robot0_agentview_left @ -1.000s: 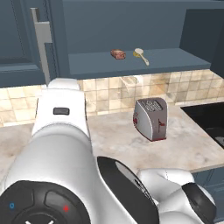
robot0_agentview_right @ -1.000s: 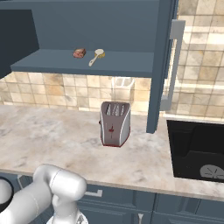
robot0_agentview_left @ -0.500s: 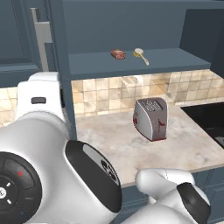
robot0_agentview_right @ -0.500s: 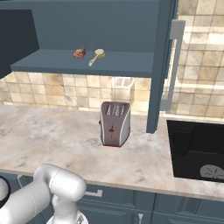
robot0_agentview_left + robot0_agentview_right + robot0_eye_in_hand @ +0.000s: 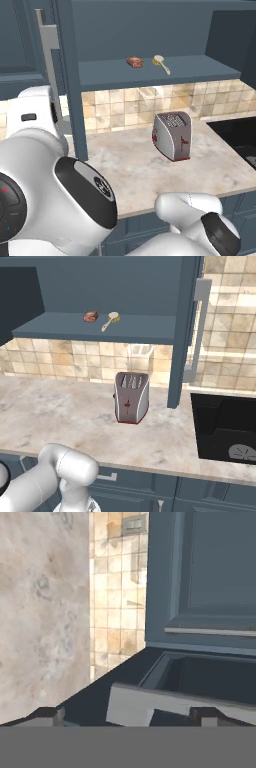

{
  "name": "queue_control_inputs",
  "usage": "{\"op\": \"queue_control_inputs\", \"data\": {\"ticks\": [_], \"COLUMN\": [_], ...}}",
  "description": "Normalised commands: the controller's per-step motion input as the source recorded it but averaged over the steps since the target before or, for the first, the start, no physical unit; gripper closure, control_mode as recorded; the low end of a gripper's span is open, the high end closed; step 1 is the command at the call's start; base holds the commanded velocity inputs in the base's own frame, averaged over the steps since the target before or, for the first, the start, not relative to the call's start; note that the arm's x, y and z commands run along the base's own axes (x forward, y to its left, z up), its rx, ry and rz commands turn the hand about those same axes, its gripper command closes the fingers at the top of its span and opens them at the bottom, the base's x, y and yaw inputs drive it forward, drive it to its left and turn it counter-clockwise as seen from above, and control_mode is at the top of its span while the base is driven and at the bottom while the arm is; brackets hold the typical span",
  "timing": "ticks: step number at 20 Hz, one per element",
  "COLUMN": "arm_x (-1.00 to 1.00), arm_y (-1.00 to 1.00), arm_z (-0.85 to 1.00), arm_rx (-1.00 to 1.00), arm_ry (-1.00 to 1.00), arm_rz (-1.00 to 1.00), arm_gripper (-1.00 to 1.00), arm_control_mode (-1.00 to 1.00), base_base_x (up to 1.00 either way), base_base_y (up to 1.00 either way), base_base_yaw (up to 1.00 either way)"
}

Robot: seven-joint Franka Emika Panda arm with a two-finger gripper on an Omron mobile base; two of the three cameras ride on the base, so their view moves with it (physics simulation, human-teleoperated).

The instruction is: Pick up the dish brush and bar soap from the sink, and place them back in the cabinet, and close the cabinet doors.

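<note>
Arm has swung left since a second ago — brush (image 5: 162, 63) and soap (image 5: 134, 62) already shelved, upper centre; my end effector (image 5: 127, 714) gapes empty at the door handle (image 5: 150, 701) — closing's next.

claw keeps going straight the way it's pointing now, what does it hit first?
Most likely the open dark blue-grey cabinet door: in the hand view its silver bar handle lies just ahead of the open claw, between the fingertips. Depth is unclear, so how near the contact is cannot be judged.
</note>
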Motion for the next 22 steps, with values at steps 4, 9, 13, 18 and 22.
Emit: {"op": "queue_control_inputs", "data": {"ticks": [4, 9, 13, 18, 22], "arm_x": [0.23, 0.25, 0.06, 0.07, 0.19], "arm_y": [0.24, 0.24, 0.07, 0.0, 0.0], "arm_z": [-0.01, 0.0, 0.0, 0.0, 0.0], "arm_rx": [-0.05, -0.03, 0.0, 0.0, 0.0], "arm_ry": [-0.01, 0.0, 0.0, 0.0, 0.0], "arm_rz": [0.0, 0.0, 0.0, 0.0, 0.0], "arm_gripper": [-1.0, -1.0, -1.0, -1.0, -1.0], "arm_control_mode": [-1.0, -1.0, -1.0, -1.0, -1.0], "base_base_x": [0.0, 0.0, 0.0, 0.0, 0.0], "base_base_y": [0.0, 0.0, 0.0, 0.0, 0.0], "base_base_yaw": [0.0, 0.0, 0.0, 0.0, 0.0]}}
